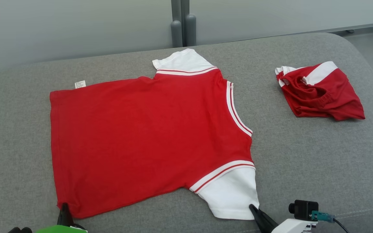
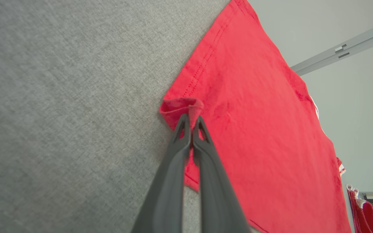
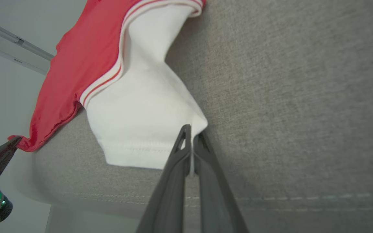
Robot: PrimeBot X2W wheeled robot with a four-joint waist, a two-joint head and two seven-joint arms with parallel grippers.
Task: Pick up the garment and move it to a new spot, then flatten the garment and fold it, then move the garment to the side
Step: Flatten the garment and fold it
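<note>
Left pincer point(image 2: 191, 120): It is clamped tight. Its two dark fingers pinch the bottom corner point(image 2: 180, 108) of the red shirt, and the cloth bunches into a little roll at the tips.
Right pincer point(image 3: 191, 130): It is clamped tight too. It pinches the outer corner of the near white sleeve point(image 3: 141, 123), right at the sleeve's end.
Where the pincers sit: Both are at the edge of the shirt closest to the robot. The left one is at the hem end and the right one is at the sleeve end, well apart from each other.
Shirt point(image 1: 147, 129): It lies spread out and mostly flat on the gray cushion point(image 1: 319, 161), with the hem to the robot's left and the neck to the right. The far white sleeve point(image 1: 183, 61) points away from the robot. A small white tag point(image 1: 80, 84) peeks out at the far hem.
Step now: I think the flattening is about done and the fold is starting, since both pincers hold the near edge.
Next move: I think the right pincer needs to lift the near white sleeve. Then it lays the sleeve in over the shirt's body, and both pincers open soon after.
Careful: The holds are on small bits of cloth, so a hard tug could pull a corner free.
Off to the side: A folded red cloth point(image 1: 319, 94) with white bands lies on the cushion to the right, well apart from the shirt.
</note>
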